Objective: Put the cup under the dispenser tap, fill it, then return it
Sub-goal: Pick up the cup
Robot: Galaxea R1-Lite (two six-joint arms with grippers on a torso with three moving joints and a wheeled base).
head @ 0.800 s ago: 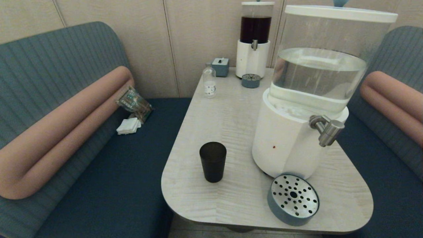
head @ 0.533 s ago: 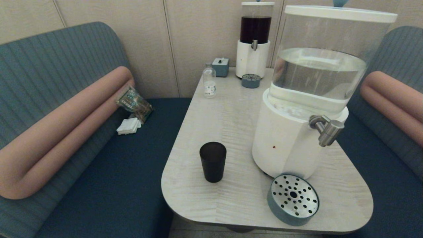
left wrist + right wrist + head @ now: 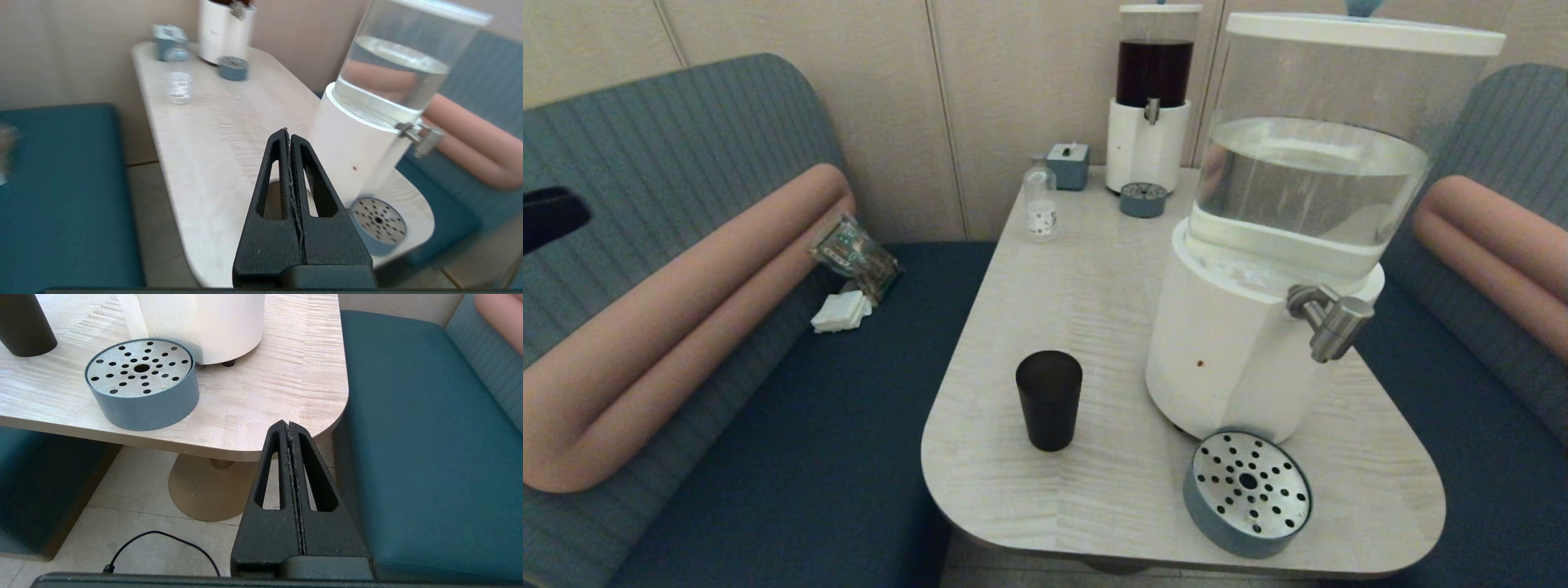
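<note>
The cup (image 3: 1049,399), a dark, smoky, tapered tumbler without a handle, is standing upright near the front-left edge of the pale wood-grain worktop (image 3: 1094,269), mouth upward. It is sitting well apart from the dispenser tap (image 3: 1331,321), a short brushed-metal spigot that is projecting from the white base of the water dispenser (image 3: 1282,229), whose clear tank is holding water. The left claw (image 3: 289,134) is hovering off the worktop's left side with its fingers pressed together and holding nothing; in the head view it is showing only as a dark shape at the far left edge, well apart from the cup. The right claw (image 3: 288,426) is hanging clenched and empty below the worktop's front-right corner, above the floor and beside the blue seat (image 3: 416,428). A round blue drip tray (image 3: 1247,494) with a perforated metal top is lying in front of the dispenser base, between the cup and the tap's side. Farther back, a small clear bottle (image 3: 1040,198), a small blue box (image 3: 1067,166) and a narrower dispenser of dark liquid (image 3: 1152,98) are standing.
</note>
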